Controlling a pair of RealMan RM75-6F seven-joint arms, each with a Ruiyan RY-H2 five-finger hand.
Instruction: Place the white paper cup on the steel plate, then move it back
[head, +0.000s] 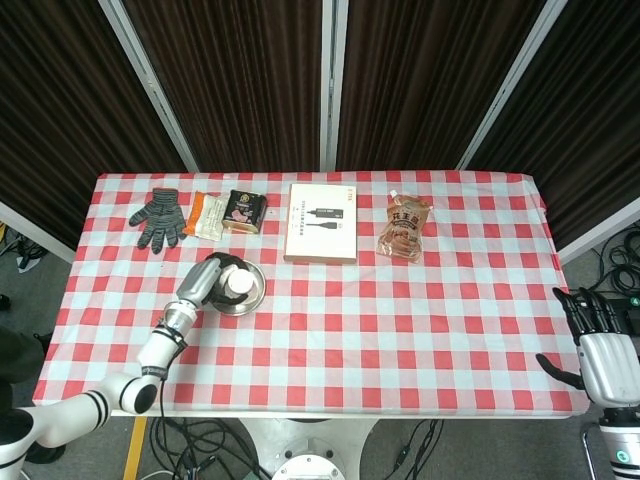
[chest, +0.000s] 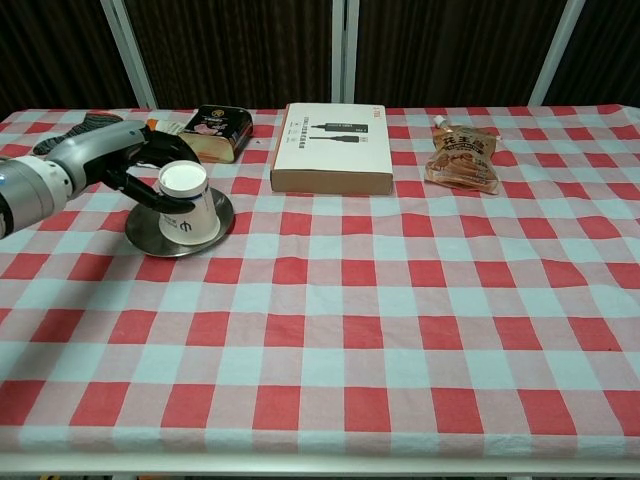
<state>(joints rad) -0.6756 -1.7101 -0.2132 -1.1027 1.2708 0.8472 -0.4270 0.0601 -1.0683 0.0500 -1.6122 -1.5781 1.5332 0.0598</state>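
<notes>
The white paper cup (chest: 188, 205) stands upside down on the right part of the round steel plate (chest: 148, 233), which lies on the left of the checked table. My left hand (chest: 135, 160) wraps around the cup from the left and behind and holds it. From the head view the cup (head: 238, 285) covers the middle of the plate (head: 254, 296), with the left hand (head: 210, 279) against it. My right hand (head: 598, 338) hangs off the table's right front corner, its fingers spread and holding nothing.
Along the back lie a grey glove (head: 158, 218), an orange snack packet (head: 205, 213), a dark tin (chest: 215, 130), a flat white box (chest: 330, 148) and an orange pouch (chest: 462, 160). The tin sits just behind the plate.
</notes>
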